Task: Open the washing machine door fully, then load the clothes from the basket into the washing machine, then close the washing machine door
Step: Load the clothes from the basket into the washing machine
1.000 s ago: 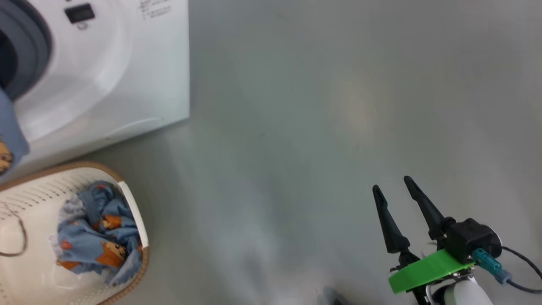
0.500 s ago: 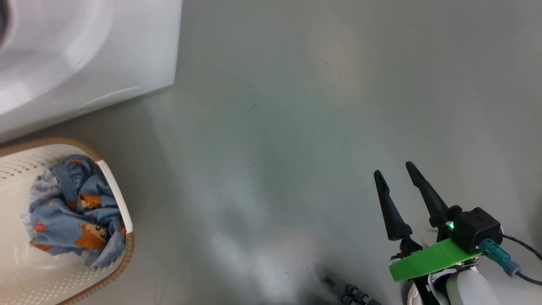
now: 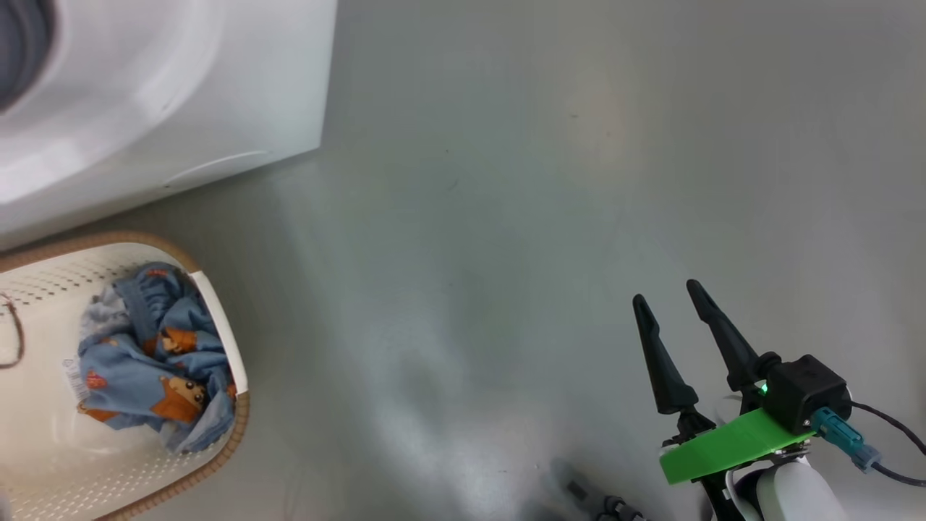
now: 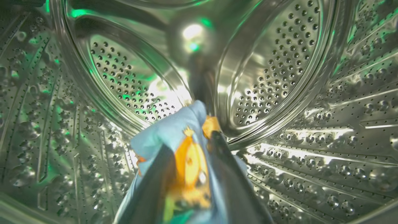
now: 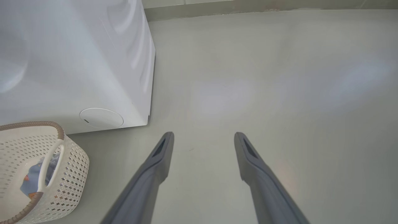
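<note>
In the head view, looking down, the white washing machine [image 3: 145,87] is filling the upper left corner, and the cream basket [image 3: 242,427] is sitting on the grey floor [image 3: 506,217] just in front of it, at the lower left. A bundle of the blue printed clothes [image 3: 152,376] is lying inside the basket against its right end. The right gripper [image 3: 665,293] is hovering at the lower right over bare floor, fingers spread wide and holding nothing, well apart from the basket. In the left wrist view, the left gripper [image 4: 189,149] is reaching deep inside the steel drum [image 4: 279,62], with a blue garment [image 4: 174,140] draped between and over its two dark fingers; whether they are pinching it or letting it go cannot be told. In the right wrist view, the open fingers are pointing across empty floor, with the machine's round cover [image 5: 101,117] and the basket off to that view's left. The basket's load is lying on the robot's left, below the drum opening, so the left arm appears to be the nearer one for the next pick.
</note>
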Available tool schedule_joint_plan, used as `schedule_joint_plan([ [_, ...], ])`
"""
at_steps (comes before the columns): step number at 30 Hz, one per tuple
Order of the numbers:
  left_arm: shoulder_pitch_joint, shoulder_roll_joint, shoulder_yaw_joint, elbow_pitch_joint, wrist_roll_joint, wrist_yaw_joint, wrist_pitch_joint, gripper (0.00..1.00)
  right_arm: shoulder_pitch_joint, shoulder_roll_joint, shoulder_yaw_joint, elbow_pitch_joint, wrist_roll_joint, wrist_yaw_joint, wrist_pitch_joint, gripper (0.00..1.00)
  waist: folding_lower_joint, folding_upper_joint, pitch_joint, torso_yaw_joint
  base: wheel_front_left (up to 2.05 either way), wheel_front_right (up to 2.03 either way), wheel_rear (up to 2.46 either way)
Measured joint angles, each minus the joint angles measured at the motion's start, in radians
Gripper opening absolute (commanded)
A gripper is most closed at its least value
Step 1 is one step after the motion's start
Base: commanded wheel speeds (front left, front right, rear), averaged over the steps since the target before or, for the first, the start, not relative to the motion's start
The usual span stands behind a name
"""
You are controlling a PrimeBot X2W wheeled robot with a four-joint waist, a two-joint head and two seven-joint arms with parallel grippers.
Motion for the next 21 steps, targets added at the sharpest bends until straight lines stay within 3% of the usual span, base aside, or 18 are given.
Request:
schedule_joint_plan([
  [1,-0.002,-0.005,0.0,0.013,0.0,0.004,0.0,1.0,0.0,0.0,0.002,0.002,0.0,0.0,0.0,1.0,0.0,0.0,-0.004,0.004,0.0,0.0,0.0],
  [7,-0.014,-0.024,-0.01,0.13,0.0,0.006,0.0,1.0,0.0,0.0,0.001,0.012,0.0,0.0,0.0,1.0,0.0,0.0,-0.032,0.026,0.0,0.0,0.0],
  [21,-0.01,-0.108,-0.027,0.147,-0.007,0.031,0.0,1.0,-0.013,-0.004,-0.028,0.026,0.0,0.0,0.0,1.0,0.0,0.0,-0.077,0.094,0.0,0.0,0.0],
])
